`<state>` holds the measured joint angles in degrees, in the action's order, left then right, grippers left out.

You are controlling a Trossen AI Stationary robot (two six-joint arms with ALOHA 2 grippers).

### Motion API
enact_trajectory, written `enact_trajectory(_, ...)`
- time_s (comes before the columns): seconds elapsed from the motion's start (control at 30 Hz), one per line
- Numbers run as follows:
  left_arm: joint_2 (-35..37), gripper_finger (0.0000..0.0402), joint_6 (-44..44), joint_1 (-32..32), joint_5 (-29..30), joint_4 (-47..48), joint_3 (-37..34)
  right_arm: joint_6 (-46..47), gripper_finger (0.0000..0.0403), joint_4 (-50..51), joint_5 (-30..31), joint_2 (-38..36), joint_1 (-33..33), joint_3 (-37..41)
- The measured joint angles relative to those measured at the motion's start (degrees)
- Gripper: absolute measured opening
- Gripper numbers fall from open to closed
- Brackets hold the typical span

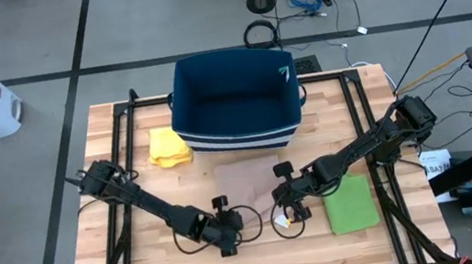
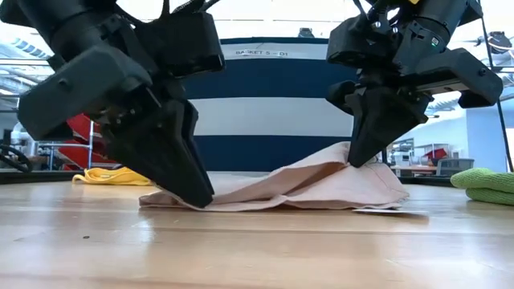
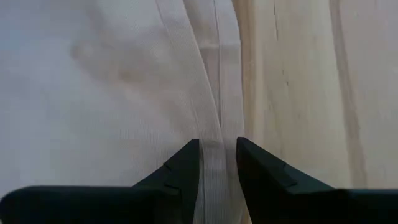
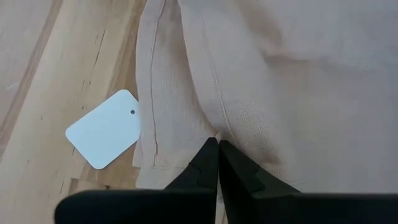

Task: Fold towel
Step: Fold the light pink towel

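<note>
Right tool (image 4: 217, 144) pinches towel (image 4: 298, 81); left tool (image 3: 217, 149) straddles its hem

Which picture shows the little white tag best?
The right wrist view: the white tag lies flat beside the beige towel. The low view shows only its thin edge; the high view a speck; the left wrist view misses it.

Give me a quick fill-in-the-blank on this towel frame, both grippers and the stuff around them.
1. The right gripper is shut on a fold of the ____ towel.
2. The left gripper straddles the towel's hemmed ____, fingers apart.
3. Behind the towel stands a navy ____ with white stripes.
4. The cloth on the table by the right arm is ____; a yellow cloth lies by the basket.

Missing words: beige; edge; basket; green
</note>
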<state>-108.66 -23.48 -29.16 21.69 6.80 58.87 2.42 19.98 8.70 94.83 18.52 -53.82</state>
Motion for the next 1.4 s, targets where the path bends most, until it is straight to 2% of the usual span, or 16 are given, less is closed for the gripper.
enact_trajectory(0.2, -0.29, 0.0112, -1.88, 0.65, 0.57, 2.11, 0.02, -1.04, 0.0000, 0.00, -0.34, 0.00, 0.00, 0.00)
enact_trajectory(0.47, -4.92, 0.0112, -4.38, 2.04, -1.61, 0.67, 0.43, -1.03, 0.0000, 0.04, -4.93, -0.69, 0.13, 0.00)
enact_trajectory(0.83, -5.20, 0.0112, -4.20, 1.91, -2.12, 0.09, 0.22, -1.14, 0.0000, 1.75, -6.34, -9.90, 0.50, 0.00)
enact_trajectory(1.07, -5.20, 0.0112, -4.04, 1.94, -2.38, -0.20, 0.13, -0.54, 0.0000, 2.68, -9.33, -13.56, 0.75, 0.00)
enact_trajectory(1.2, -5.25, 0.0112, -3.98, 1.91, -2.79, -1.06, 0.09, -0.08, 0.0000, 2.62, -11.32, -13.47, 1.38, 0.00)
enact_trajectory(1.33, -5.23, 0.0112, -3.94, 1.91, -2.86, -1.06, 0.09, 0.14, 0.0000, 2.71, -16.32, -11.87, 2.21, 0.00)
enact_trajectory(1.4, -5.25, 0.0112, -3.86, 1.91, -2.87, -1.06, 0.09, 0.19, 0.0000, 2.70, -16.52, -11.23, 2.66, 0.00)
